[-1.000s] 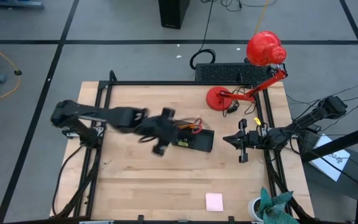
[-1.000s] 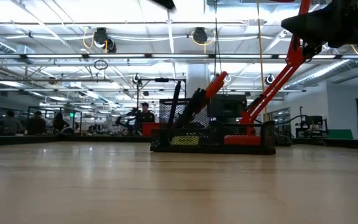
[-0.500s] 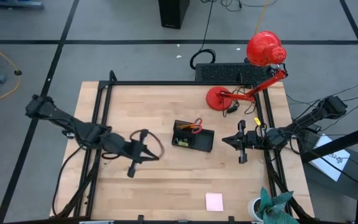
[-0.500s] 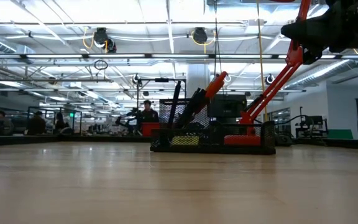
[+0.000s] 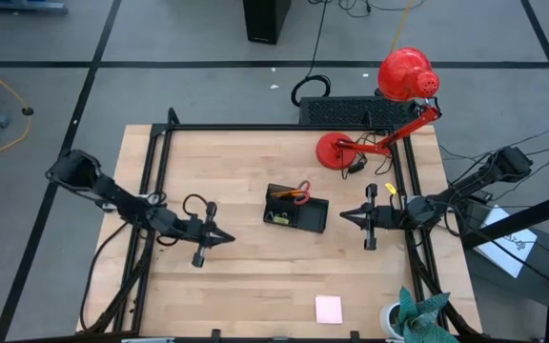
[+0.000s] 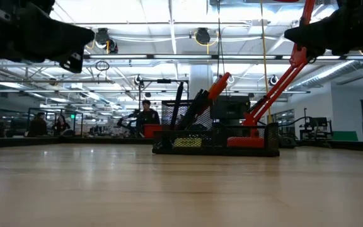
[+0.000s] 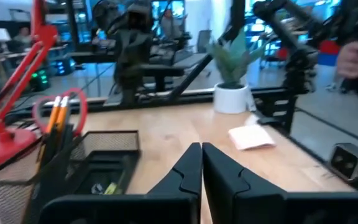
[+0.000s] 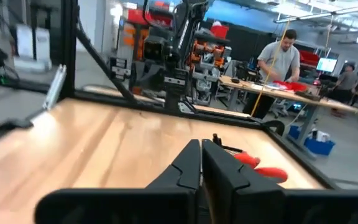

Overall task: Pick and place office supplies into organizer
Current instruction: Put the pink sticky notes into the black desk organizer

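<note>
Fingers together on both sides: we see the left gripper (image 5: 225,238) closed and empty above the table (image 5: 255,276), left of the organizer (image 5: 295,211). The right gripper (image 5: 343,215) is also closed and empty, just right of the organizer. The organizer sits mid-table, with red-handled scissors (image 5: 298,193) and orange pencils (image 7: 58,114) standing in it. The pink sticky-note pad (image 5: 328,308) lies near the table's front edge.
</note>
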`<action>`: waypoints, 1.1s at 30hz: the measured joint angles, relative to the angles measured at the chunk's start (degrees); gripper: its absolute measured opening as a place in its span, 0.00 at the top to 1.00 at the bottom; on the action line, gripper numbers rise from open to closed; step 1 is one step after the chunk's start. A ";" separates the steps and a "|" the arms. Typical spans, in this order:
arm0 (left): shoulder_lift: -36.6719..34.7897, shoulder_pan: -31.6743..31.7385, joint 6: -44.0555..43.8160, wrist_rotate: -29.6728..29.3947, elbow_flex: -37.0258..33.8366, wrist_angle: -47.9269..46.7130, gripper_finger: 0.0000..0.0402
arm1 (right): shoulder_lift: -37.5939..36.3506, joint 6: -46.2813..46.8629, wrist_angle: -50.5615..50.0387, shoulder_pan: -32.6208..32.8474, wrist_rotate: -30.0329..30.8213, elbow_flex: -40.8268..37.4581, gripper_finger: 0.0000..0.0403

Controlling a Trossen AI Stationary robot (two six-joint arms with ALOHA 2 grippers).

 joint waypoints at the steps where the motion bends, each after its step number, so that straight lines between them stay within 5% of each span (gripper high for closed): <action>1: 0.37 0.00 -0.01 -0.91 0.01 -0.23 0.95 | 0.02 -1.05 -2.13 0.00 0.18 1.33 0.97; 7: 0.57 0.02 0.04 -4.33 0.02 -2.57 0.94 | 1.35 0.88 -29.60 0.11 4.24 17.66 0.85; 13: 0.57 0.02 0.87 -4.41 0.04 -3.38 0.99 | 10.19 7.45 -48.85 3.14 4.30 34.81 0.74; 26: 0.55 0.02 -4.15 -4.39 0.04 -6.08 0.90 | 40.48 17.24 -66.31 14.83 3.86 63.45 0.68; 33: 0.53 0.02 -5.87 -4.36 0.04 -7.22 0.90 | 50.76 28.29 -67.82 19.72 -0.40 68.00 0.58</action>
